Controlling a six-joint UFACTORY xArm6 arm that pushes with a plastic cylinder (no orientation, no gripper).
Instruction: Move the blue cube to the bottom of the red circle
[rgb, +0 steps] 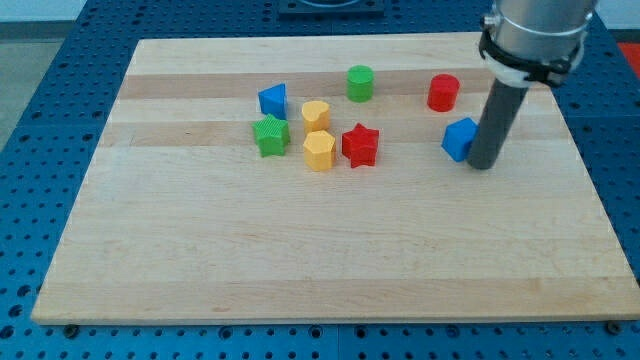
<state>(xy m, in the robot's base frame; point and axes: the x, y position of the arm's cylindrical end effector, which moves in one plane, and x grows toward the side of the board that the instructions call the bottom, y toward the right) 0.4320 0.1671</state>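
Note:
The blue cube (459, 138) lies on the wooden board at the view's right, just below and slightly right of the red circle (443, 92). My tip (482, 165) rests on the board right next to the blue cube's right side, touching or nearly touching it. The dark rod rises from there to the arm's grey body at the view's top right.
A cluster sits left of centre: a blue triangular block (272, 100), a green star (270, 135), a yellow heart-shaped block (316, 115), a yellow hexagon (319, 150), a red star (360, 145). A green cylinder (360, 83) stands above them. The board's right edge (590, 180) is near my tip.

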